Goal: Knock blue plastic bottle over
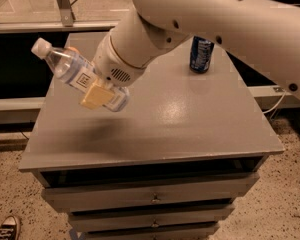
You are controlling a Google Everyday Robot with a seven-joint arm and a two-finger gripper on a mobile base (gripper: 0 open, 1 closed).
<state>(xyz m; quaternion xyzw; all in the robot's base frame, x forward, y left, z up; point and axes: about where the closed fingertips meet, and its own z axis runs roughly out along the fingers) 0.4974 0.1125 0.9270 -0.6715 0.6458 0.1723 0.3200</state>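
The blue plastic bottle (70,68) is clear with a white cap and a pale label with a dark square logo. It is tilted steeply, cap pointing up and left, over the left part of the grey table (190,129). My gripper (101,97) is shut on the bottle's lower half, with a yellowish finger pad (94,96) across its front. The bottle's base hangs just above the table top, over a shadow. My white arm reaches in from the upper right.
A dark blue soda can (201,55) stands upright at the table's back right. A bit of an orange object (73,49) shows behind the bottle. Drawers (150,196) sit below the table top. A shoe (7,228) is on the floor at bottom left.
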